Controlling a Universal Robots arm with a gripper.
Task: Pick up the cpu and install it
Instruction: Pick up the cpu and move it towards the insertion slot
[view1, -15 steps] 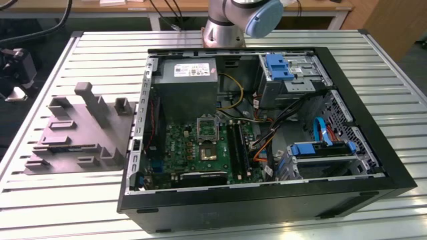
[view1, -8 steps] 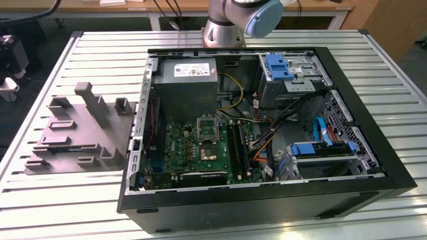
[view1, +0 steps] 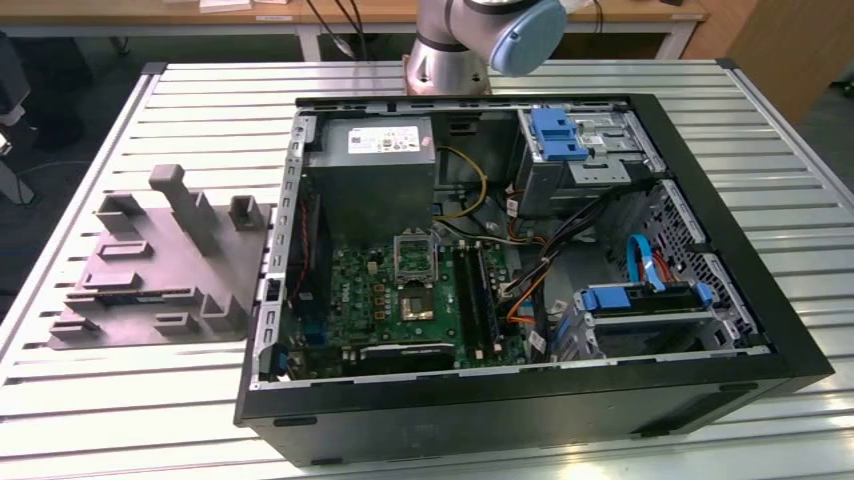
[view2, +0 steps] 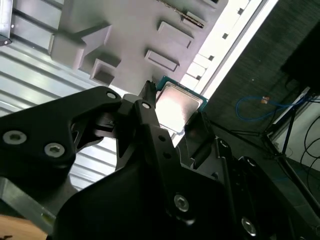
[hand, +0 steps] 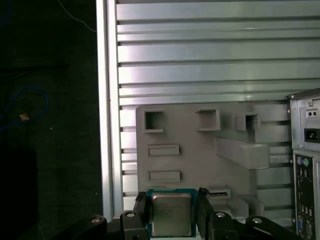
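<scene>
The cpu, a flat square chip with a silvery top and green edge, sits between the two black fingers of my gripper, which is shut on it. In the second wrist view the cpu shows in the same grip of the gripper. It hangs well above the grey moulded fixture, also seen as the fixture and, on the table at the exterior view's left, the fixture. The open socket frame lies on the green motherboard.
The open black computer case lies on the slatted aluminium table, with drive cages, cables and a power supply inside. The arm's base stands behind the case. The case's rear panel borders the fixture.
</scene>
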